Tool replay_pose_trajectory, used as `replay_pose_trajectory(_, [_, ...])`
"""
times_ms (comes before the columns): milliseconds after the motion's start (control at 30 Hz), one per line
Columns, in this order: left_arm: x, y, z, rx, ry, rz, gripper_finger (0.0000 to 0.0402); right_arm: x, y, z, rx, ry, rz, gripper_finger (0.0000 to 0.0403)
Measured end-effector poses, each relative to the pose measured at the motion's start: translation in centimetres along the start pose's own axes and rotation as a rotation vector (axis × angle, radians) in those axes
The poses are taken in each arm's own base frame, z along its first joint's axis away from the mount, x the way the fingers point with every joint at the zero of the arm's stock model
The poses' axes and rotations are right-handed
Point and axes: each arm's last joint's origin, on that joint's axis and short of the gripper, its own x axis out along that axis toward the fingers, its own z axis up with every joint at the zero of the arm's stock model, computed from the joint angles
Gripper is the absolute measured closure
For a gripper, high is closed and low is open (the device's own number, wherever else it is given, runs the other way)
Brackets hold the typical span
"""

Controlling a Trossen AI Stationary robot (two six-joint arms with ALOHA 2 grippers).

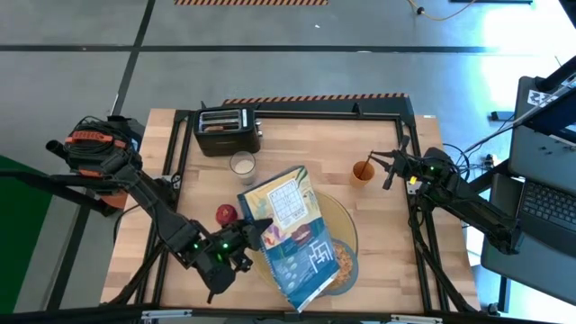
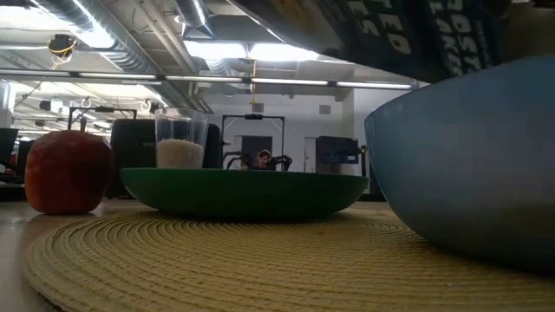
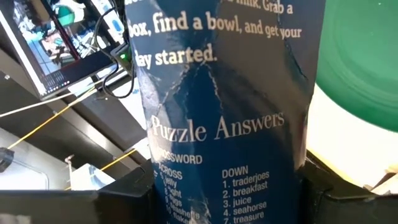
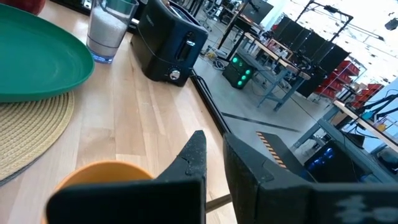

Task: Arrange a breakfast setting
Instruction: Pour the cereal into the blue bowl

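The blue cereal box (image 1: 297,236) hangs tilted above the yellow mat (image 1: 348,225), with my left gripper (image 1: 261,227) shut on its long left edge. In the low view its dark underside (image 2: 408,35) is over the blue-grey bowl (image 2: 468,156), which stands on the mat (image 2: 260,260) beside the green plate (image 2: 243,192). The red apple (image 1: 225,214) sits at the mat's left rim. The milk glass (image 1: 242,164) stands behind it. My right gripper (image 1: 389,171) is shut just right of the orange cup (image 1: 363,171), apart from it. My left gripper pinches the cereal box between its two fingers, one finger (image 3: 124,196) on each broad face, with the narrow printed side panel (image 3: 217,143) between them. The fingers come nearly level from the table's left side, across the box's long edge. The box is lifted clear and tilted.
A black toaster (image 1: 227,130) stands at the far edge behind the milk glass. A laptop (image 1: 549,202) sits on a stand off the table's right side. Bare wood lies between the mat and the orange cup (image 4: 102,177).
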Motion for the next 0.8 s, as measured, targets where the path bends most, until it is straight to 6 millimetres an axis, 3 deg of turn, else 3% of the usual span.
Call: replay_pose_trajectory(800, [1.0, 0.2, -0.5, -0.066, 0.047, -0.004, 0.02, 0.0, 0.1, -0.1, 0.002, 0.009, 0.006, 0.0372])
